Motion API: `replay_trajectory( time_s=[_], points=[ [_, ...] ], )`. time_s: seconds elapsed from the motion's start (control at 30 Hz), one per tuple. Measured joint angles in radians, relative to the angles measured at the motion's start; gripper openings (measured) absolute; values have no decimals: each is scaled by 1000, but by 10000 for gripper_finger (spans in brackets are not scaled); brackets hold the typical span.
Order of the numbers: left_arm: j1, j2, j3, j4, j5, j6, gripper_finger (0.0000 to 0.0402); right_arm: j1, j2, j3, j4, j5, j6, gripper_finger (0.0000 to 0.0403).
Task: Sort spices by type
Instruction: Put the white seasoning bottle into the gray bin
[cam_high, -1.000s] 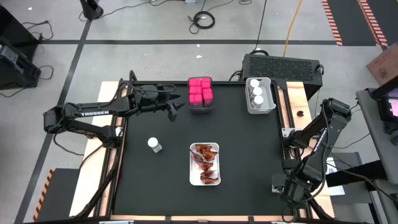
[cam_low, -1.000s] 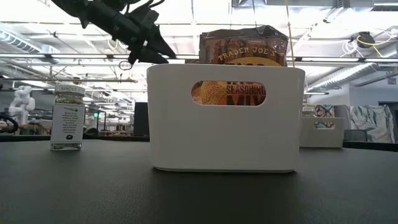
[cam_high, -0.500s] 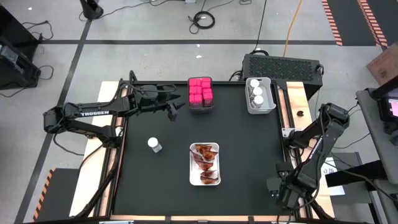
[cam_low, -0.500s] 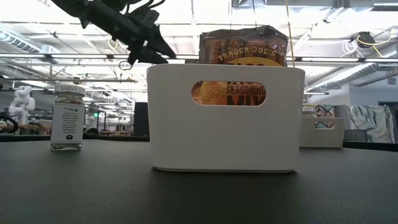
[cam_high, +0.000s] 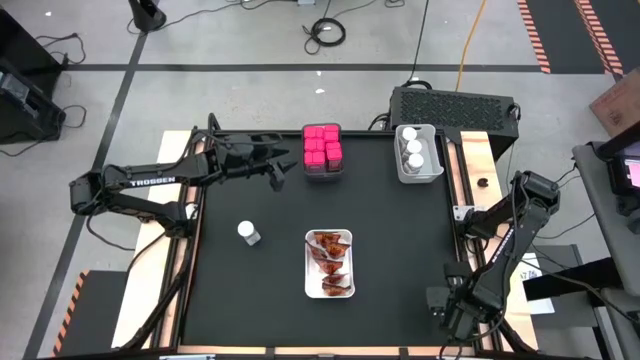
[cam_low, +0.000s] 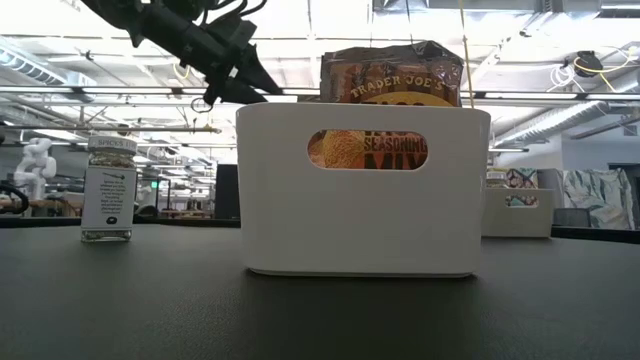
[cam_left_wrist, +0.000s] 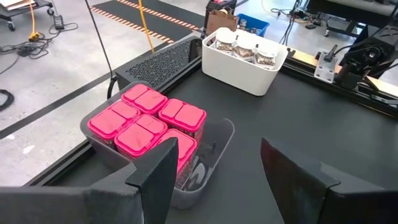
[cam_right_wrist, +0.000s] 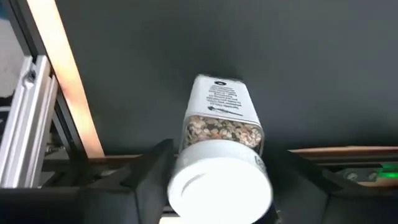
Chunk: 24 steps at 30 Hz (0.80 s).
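A clear jar (cam_right_wrist: 219, 127) with a white cap (cam_right_wrist: 221, 186) stands at the table's near right corner, and my right gripper (cam_high: 445, 300) is shut on it from above. A second jar (cam_high: 247, 232) stands on its base at the table's left. My left gripper (cam_high: 280, 175) hangs open and holds nothing, just left of the grey bin (cam_left_wrist: 205, 180) of pink cube boxes (cam_left_wrist: 149, 121). Red-orange packets (cam_high: 330, 262) lie in a white tray (cam_high: 308, 270) at the middle. A white bin (cam_high: 400, 165) at the far right holds three jars. My right gripper points straight down, with one finger (cam_right_wrist: 155, 165) on each side of the jar below its white cap. The cap hides the place where the fingers meet the glass. The jar is upright, its base (cam_right_wrist: 217, 84) on the black tabletop.
The wooden rail (cam_right_wrist: 59, 74) and the metal frame run close beside the held jar at the table's right edge. In the low view the white tray (cam_low: 363, 230) fills the middle, with the loose jar (cam_low: 110, 190) to its left.
My right gripper has sunk at the near right corner and shifted a little toward the table's near edge.
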<state>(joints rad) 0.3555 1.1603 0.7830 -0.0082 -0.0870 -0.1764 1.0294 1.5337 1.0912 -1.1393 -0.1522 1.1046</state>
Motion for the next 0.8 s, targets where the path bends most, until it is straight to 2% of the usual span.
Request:
replay_trajectory(
  time_s=[0.17, 0.3, 0.47, 0.6, 0.8],
  points=[
    [4, 0, 0, 0, 1, 0, 231, 0, -10, 0, -6, -40, -17, 189],
    [4, 0, 0, 0, 1, 0, 231, -3, -56, 0, -35, -36, -17, 186],
    [4, 0, 0, 0, 7, 0, 231, -58, -164, 28, -161, 1, -24, 186],
    [4, 0, 0, 0, 7, -1, 231, -159, -269, 51, -252, 72, -69, 188],
    [3, 0, 0, 0, 7, -1, 231, -453, -353, 72, -302, 94, -293, 191]
  ],
)
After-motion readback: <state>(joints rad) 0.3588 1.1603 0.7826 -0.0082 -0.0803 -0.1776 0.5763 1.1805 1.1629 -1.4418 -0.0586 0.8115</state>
